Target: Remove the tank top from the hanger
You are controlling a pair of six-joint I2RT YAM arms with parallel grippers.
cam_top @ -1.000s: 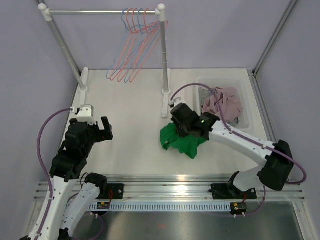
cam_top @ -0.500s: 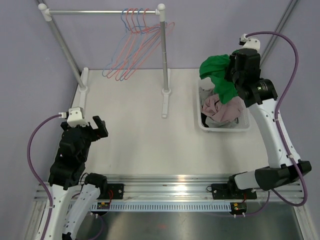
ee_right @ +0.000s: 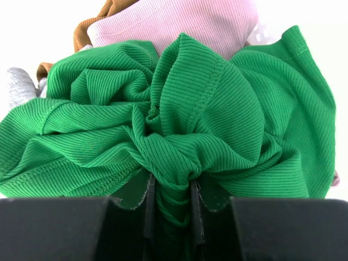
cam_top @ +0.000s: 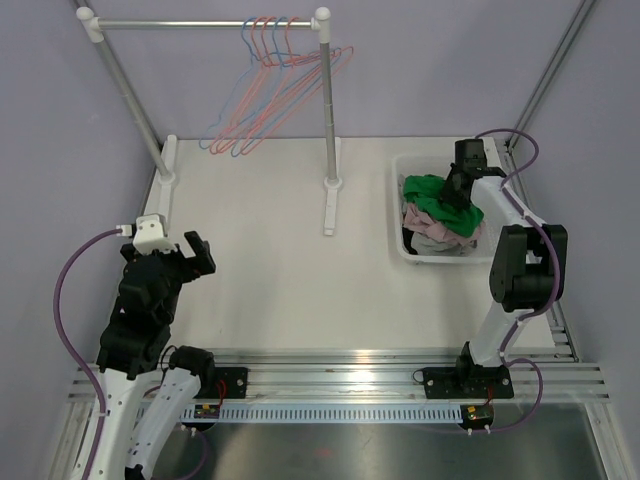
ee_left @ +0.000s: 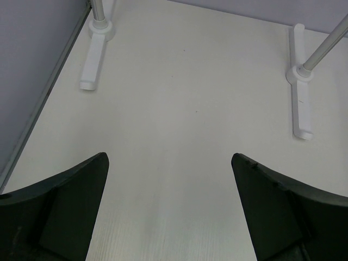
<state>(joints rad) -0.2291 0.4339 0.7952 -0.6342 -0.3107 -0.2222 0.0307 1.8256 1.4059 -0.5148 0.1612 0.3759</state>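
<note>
The green ribbed tank top (cam_top: pixel 438 195) lies bunched on top of the clothes in the white basket (cam_top: pixel 400 240) at the right. My right gripper (cam_top: pixel 455 190) is down in the basket and shut on a fold of the tank top (ee_right: pixel 168 136), which fills the right wrist view. Several bare red and blue hangers (cam_top: pixel 265 90) hang on the rail at the back. My left gripper (cam_top: pixel 195 255) is open and empty above the bare table at the left; its two dark fingers (ee_left: pixel 65 201) frame the white tabletop.
The white clothes rack has a rail (cam_top: pixel 200 23), a right post (cam_top: pixel 327 110) and two feet (ee_left: pixel 302 103) on the table. Pink (ee_right: pixel 174 22), grey and brown clothes lie under the tank top in the basket.
My right gripper carried the green tank top from the table's middle up over the basket and then down into it. My left arm drew back slightly and now holds still.
</note>
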